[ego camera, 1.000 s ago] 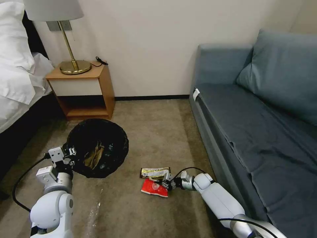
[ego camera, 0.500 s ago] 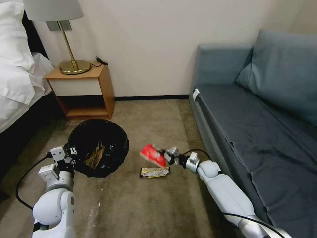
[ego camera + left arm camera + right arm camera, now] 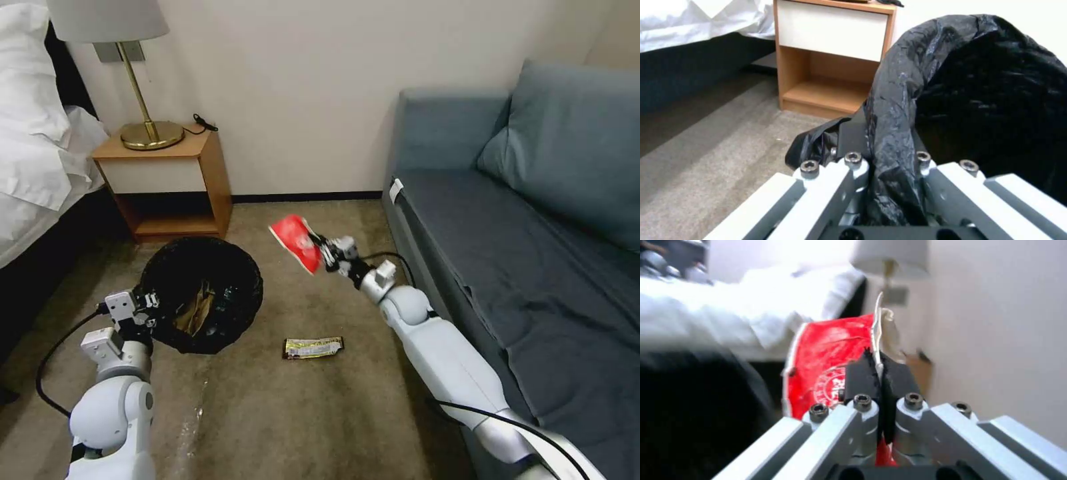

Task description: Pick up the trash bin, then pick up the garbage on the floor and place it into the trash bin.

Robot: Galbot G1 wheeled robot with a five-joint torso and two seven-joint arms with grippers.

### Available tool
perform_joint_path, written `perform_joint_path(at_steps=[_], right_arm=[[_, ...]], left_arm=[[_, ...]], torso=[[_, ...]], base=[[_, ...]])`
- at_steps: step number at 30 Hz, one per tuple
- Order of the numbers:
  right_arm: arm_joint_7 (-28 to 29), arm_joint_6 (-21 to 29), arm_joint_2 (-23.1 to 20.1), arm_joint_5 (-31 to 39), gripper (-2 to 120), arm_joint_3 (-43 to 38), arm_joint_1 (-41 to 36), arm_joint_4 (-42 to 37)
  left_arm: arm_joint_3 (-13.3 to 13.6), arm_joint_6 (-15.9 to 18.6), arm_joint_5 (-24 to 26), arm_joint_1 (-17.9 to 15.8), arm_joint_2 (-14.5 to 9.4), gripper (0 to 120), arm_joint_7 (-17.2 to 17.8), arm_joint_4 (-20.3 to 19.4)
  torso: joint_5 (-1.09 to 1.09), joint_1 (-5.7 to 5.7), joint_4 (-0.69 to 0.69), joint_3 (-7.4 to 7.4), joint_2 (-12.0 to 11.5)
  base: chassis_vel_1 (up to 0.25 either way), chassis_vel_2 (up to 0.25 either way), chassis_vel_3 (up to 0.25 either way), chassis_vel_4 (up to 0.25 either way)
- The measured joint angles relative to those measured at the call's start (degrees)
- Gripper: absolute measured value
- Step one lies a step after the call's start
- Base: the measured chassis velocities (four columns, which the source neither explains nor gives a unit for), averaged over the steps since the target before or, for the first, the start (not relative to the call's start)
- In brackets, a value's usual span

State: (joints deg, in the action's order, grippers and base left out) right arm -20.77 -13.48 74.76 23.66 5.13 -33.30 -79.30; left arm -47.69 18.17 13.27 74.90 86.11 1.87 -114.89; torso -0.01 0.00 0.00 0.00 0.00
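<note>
We hold the trash bin (image 3: pixel 200 293) by its bag-lined rim, our left gripper (image 3: pixel 148 308) clamped on the black plastic, so that step looks done; brown paper (image 3: pixel 193 313) already lies inside. Our right gripper (image 3: pixel 319 248) is pinched on the red snack packet (image 3: pixel 293 241), raised in the air to the bin's right, not yet over its mouth. The yellow-black wrapper (image 3: pixel 313 347) lies on the carpet below it, uncollected. Nightstand (image 3: pixel 167 183) and sofa (image 3: pixel 520 253) flank us; nothing blocks the path.
</note>
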Motion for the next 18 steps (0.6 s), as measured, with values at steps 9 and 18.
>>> perform_joint_path(at_steps=[9, 18], right_arm=[[3.33, 2.4, 0.74, 3.3, 0, 10.47, 4.75, -4.7], [4.38, 2.86, 1.95, 2.95, 0, 19.23, 7.48, -2.6]], left_arm=[[0.3, 0.29, -0.33, 0.22, -0.01, 4, 0.07, -0.68], [0.16, 0.24, -0.27, 0.64, 0.65, 4, 0.17, -1.43]], torso=[[-0.01, 0.0, 0.0, 0.0, 0.0], [0.0, 0.0, -0.01, 0.0, 0.0]], base=[[0.0, 0.0, 0.0, 0.0], [0.0, 0.0, 0.0, 0.0]])
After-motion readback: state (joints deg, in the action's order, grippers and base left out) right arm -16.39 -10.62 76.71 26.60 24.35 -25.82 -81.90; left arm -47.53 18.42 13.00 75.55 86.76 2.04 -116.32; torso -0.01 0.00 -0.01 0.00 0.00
